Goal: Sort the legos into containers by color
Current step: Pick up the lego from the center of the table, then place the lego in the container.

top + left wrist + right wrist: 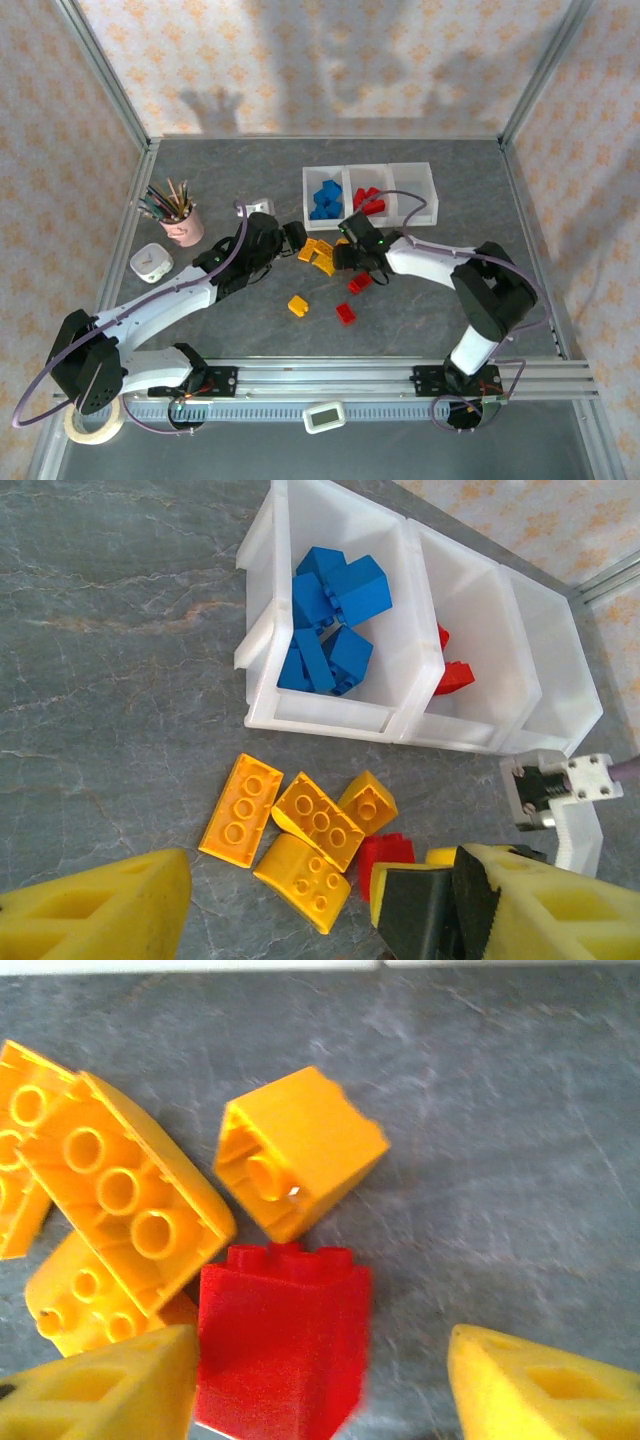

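Your right hand (322, 1360) is released, with its yellow fingers spread to either side of a red lego (280, 1345) on the worktop (500, 1160). The brick sits off-centre in the gap. It is hard against your left-side finger (100, 1395) and well clear of the other, though the lower edge is blurred, so I cannot tell whether they actually touch. It is a stubby, nearly square block with no real long axis, and its studs point away from the hand towards a yellow wedge (300, 1150) just beyond it.

The right hand is the one over this brick. Your left hand (320, 900) is also released and hovers just beside it, over the cluster of yellow legos (315, 820).

The bricks are glossy hard plastic with crisp edges, and the worktop is matte grey stone-print. The containers (330, 720) are thin translucent white. One end compartment holds blue legos (335, 610) and the middle one holds red (455, 675). The middle compartment lies beyond the hand, so I'd centre on the brick before clenching.
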### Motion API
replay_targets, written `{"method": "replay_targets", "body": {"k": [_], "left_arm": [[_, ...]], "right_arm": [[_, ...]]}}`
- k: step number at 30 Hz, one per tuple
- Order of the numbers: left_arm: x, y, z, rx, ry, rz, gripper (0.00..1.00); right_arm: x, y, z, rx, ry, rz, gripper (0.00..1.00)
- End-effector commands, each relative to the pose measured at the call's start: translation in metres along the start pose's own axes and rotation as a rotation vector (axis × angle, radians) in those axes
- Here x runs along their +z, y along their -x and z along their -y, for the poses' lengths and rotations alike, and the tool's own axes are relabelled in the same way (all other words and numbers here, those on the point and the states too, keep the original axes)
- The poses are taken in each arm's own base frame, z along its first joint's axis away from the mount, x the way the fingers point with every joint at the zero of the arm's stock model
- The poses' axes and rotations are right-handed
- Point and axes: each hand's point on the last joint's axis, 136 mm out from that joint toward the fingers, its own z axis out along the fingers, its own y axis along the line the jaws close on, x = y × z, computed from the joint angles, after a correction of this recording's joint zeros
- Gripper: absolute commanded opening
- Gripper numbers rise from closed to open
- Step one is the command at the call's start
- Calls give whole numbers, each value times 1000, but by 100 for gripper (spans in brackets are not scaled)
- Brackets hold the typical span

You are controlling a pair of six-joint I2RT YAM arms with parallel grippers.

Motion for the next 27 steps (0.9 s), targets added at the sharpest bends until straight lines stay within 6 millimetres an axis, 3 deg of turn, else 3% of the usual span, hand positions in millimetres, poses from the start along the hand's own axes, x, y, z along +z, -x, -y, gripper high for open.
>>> {"method": "replay_targets", "body": {"k": [1, 9, 14, 17, 21, 27], "left_arm": [[-1, 6, -6, -7, 24, 20, 71], [3, 6, -2, -1, 20, 12, 71], [3, 7, 8, 4, -16, 2, 71], [3, 10, 18, 12, -50, -7, 71], [6, 19, 33, 20, -87, 3, 71], [17, 33, 50, 28, -104, 22, 72]], "right_arm": [[9, -2, 1, -11, -25, -16, 61], [7, 2, 1, -17, -26, -5, 42], [-11, 17, 4, -26, -60, 38, 36], [-35, 39, 5, -18, -76, 105, 34], [-57, 76, 25, 31, -125, 176, 34], [-55, 141, 57, 101, -175, 259, 33]]}}
